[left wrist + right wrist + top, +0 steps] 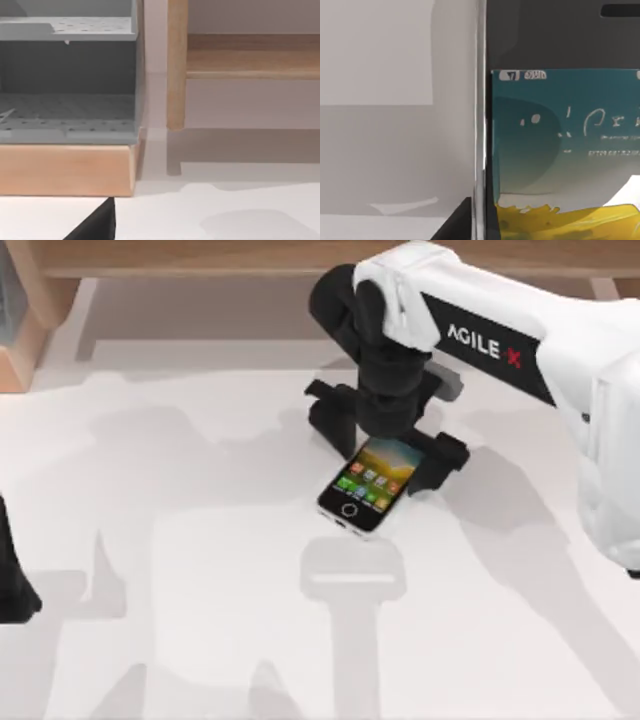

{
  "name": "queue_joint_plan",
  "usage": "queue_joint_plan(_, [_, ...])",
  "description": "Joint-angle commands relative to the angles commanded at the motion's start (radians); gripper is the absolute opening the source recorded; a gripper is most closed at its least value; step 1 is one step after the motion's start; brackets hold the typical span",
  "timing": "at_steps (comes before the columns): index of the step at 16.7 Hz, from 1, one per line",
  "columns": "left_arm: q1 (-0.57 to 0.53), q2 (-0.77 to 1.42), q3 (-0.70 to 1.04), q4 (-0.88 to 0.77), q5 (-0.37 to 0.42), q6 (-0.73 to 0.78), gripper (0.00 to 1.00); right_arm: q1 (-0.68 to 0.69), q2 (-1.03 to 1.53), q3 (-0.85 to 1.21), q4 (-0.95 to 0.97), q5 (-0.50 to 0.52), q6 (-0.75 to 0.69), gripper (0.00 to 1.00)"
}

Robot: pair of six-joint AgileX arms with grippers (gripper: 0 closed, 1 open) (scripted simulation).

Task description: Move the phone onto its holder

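Note:
The phone (366,487) is black with a silver edge, a round home button and rows of coloured icons, and sits slanted near the table's middle. My right gripper (386,453) reaches down over its far end, one black finger on each long side, shut on the phone. The right wrist view has the phone (560,150) very close, with one black fingertip (456,225) beside its silver edge. Just in front of the phone lies a pale grey T-shaped shadow. My left gripper (12,575) stays parked at the table's left edge.
A wooden frame (30,315) stands at the back left. In the left wrist view it carries grey perforated shelves (67,112) on a wooden base (65,167). A wooden rail (200,255) runs along the back. White tabletop (180,640) spreads to the front and left.

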Motion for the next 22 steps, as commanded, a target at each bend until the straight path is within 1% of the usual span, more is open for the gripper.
queue_joint_plan(5, [0.0,0.0,0.0,0.0,0.0,0.0,1.0,0.0,-0.006,0.06,-0.066,0.0,0.0,0.0])
queue_joint_plan(10, [0.0,0.0,0.0,0.0,0.0,0.0,1.0,0.0,-0.004,0.061,-0.067,-0.001,0.001,0.0])
queue_joint_plan(13, [0.0,0.0,0.0,0.0,0.0,0.0,1.0,-0.016,-0.048,0.055,-0.054,-0.014,-0.027,0.0])
queue_joint_plan(17, [0.0,0.0,0.0,0.0,0.0,0.0,1.0,-0.082,-0.164,-0.045,0.003,-0.068,-0.13,0.0])
queue_joint_plan(22, [0.0,0.0,0.0,0.0,0.0,0.0,1.0,-0.229,-0.386,-0.283,0.147,-0.178,-0.338,0.0])
